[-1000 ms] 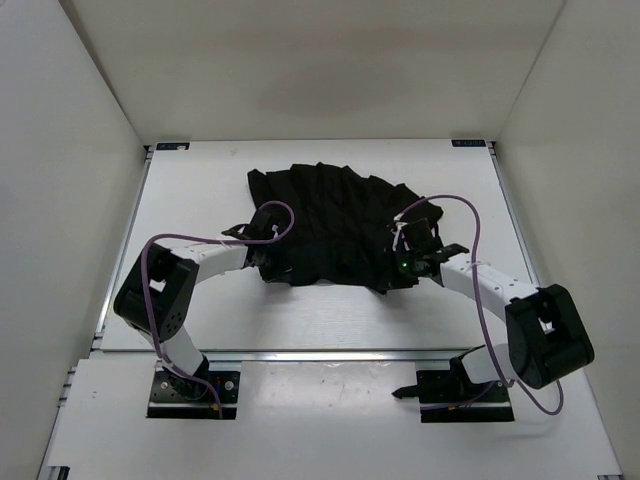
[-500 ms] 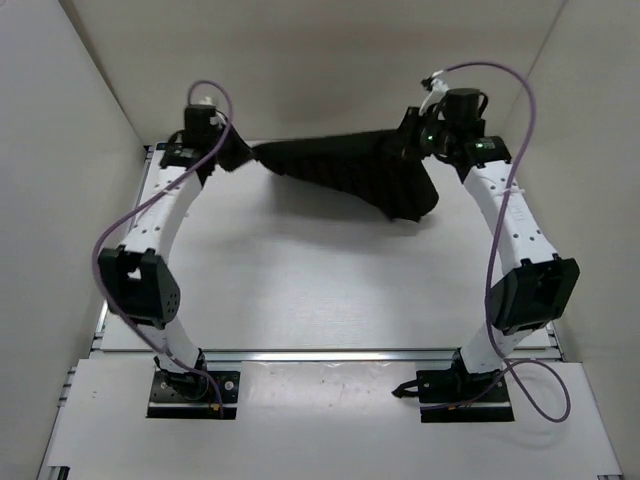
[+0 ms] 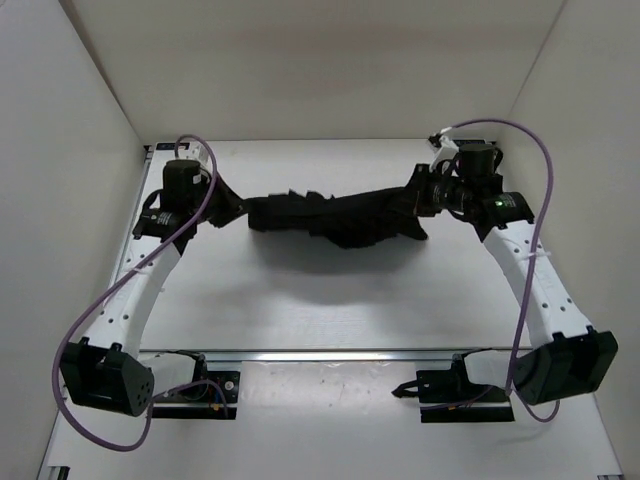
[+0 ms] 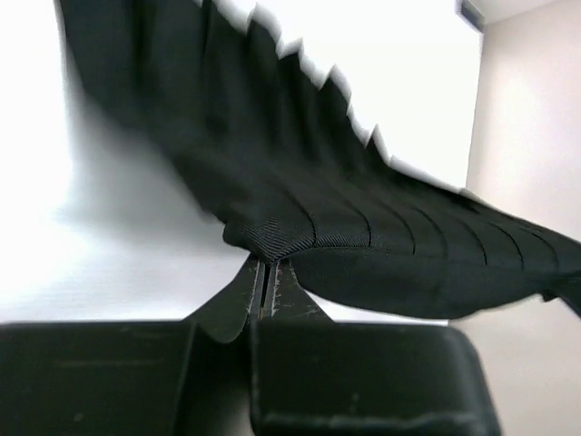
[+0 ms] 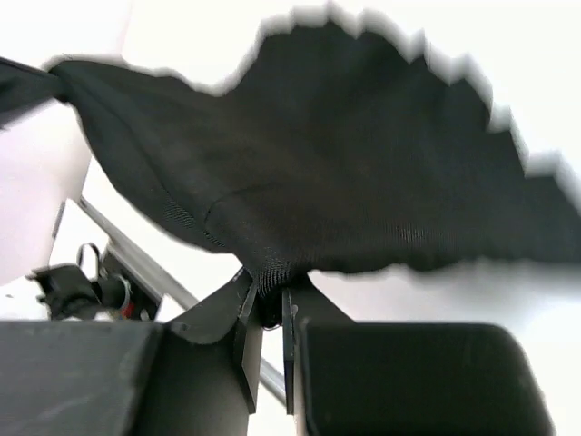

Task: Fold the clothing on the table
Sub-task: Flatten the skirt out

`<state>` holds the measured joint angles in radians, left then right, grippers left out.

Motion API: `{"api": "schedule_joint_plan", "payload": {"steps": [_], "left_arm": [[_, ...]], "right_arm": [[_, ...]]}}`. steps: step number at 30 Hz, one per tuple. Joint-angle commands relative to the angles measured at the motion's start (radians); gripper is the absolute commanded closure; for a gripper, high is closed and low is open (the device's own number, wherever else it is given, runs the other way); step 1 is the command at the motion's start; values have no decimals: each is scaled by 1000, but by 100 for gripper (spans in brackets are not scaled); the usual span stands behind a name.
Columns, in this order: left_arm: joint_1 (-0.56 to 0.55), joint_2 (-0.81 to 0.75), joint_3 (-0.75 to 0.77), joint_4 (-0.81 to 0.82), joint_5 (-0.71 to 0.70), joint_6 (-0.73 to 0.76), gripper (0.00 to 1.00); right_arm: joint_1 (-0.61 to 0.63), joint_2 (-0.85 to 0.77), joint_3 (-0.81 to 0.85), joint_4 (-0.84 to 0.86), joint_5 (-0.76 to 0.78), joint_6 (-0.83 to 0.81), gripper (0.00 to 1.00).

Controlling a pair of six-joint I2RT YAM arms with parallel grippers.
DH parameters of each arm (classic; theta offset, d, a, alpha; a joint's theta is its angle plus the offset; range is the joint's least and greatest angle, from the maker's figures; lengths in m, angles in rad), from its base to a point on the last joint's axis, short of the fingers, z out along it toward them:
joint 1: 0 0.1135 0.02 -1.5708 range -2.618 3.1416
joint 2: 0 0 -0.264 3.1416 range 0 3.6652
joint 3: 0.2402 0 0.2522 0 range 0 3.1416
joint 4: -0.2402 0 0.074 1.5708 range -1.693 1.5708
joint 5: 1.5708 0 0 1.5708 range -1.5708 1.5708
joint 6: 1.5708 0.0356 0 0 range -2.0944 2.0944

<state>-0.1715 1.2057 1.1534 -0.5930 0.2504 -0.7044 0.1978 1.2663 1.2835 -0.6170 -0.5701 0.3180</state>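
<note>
**Left side.** The left fingers [image 3: 236,208] are clenched on the left end of the clothing [image 3: 340,215]. The left wrist view confirms the hold: the fingertips [image 4: 257,283] meet on a small pinch of fabric at the edge of the garment, with almost no gap between them.

**Centre.** The clothing hangs as a bunched band between the two arms, over the far half of the desk [image 3: 320,300]. It sags slightly in the middle and casts a shadow [image 3: 330,262] on the surface below. This indicates that it is lifted rather than lying flat. Whether any part touches the desk cannot be determined.

**Right side.** The right fingers [image 3: 413,197] are clenched on the right end of the clothing. In the right wrist view a narrow fold of fabric sits between the tips, and the pleated panel fans out beyond them.

**Handling.**
- The fabric appears soft, light and without stiffness, so expect it to drape and collapse wherever it is unsupported.
- The pleat ridges probably gather the cloth into a rope when it is pulled endwise.
- The weave looks matte and finely ribbed, so slip is unlikely. Both pinches are shallow, however, and a sharp tug could free an edge.
- The garment is not fragile.
- Take hold at corners or along one straight edge, with both ends level, so the panel can spread before it is laid down.
</note>
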Motion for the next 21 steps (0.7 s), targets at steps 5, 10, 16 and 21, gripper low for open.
{"api": "schedule_joint_plan", "payload": {"steps": [5, 10, 16, 21], "left_arm": [[12, 89, 238, 38, 18, -35, 100], [15, 311, 426, 53, 101, -44, 100], [73, 528, 943, -48, 144, -67, 100], [112, 448, 810, -7, 181, -70, 100]], "right_arm": [[-14, 36, 175, 66, -39, 42, 100], [-28, 292, 351, 68, -100, 40, 100], [-37, 576, 1032, -88, -100, 46, 100], [-97, 524, 891, -21, -139, 90, 100]]}}
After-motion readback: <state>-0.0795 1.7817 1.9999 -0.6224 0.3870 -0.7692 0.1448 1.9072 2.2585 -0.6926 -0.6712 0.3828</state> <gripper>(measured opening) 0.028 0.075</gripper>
